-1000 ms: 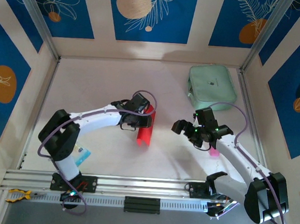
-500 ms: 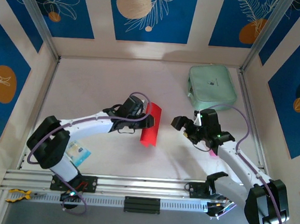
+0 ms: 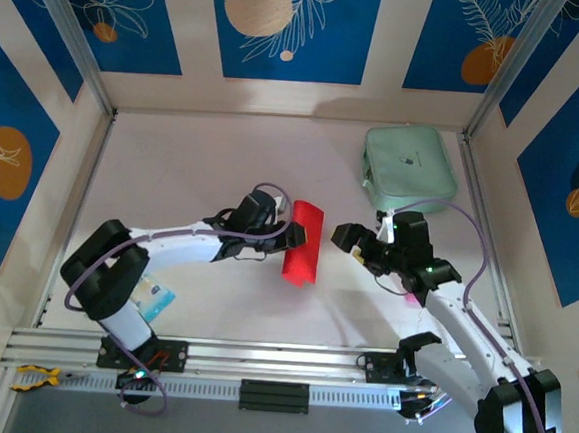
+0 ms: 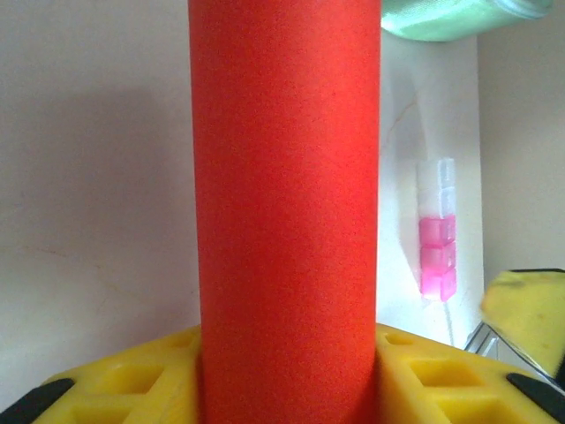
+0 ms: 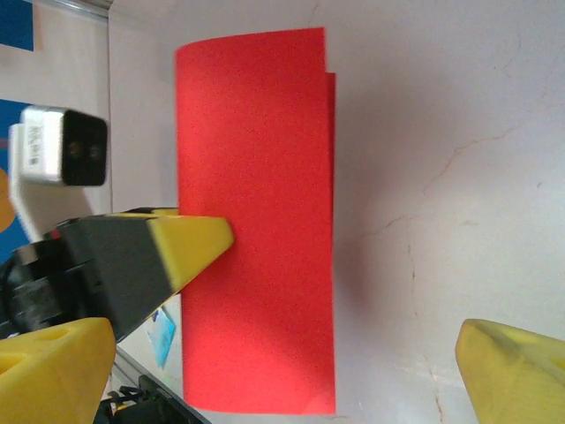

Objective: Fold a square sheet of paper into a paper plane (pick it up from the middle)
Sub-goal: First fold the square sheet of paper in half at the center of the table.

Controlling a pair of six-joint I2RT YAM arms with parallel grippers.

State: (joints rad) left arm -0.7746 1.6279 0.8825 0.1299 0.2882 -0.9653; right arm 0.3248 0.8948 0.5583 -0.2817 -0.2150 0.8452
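Since a second ago the left pincer (image 3: 290, 236) has carried the square sheet of paper (image 3: 303, 246) rightward, toward the right pincer (image 3: 356, 244), near the desk's (image 3: 193, 169) middle. Left wrist: it is clamped on the curled red sheet. Right wrist: its own jaws stand wide apart, facing the sheet.

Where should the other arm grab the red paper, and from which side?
Pinch the paper at its long free edge, where the two layers meet, coming from the right. The left gripper holds the curled side, and the open right gripper faces that free edge.
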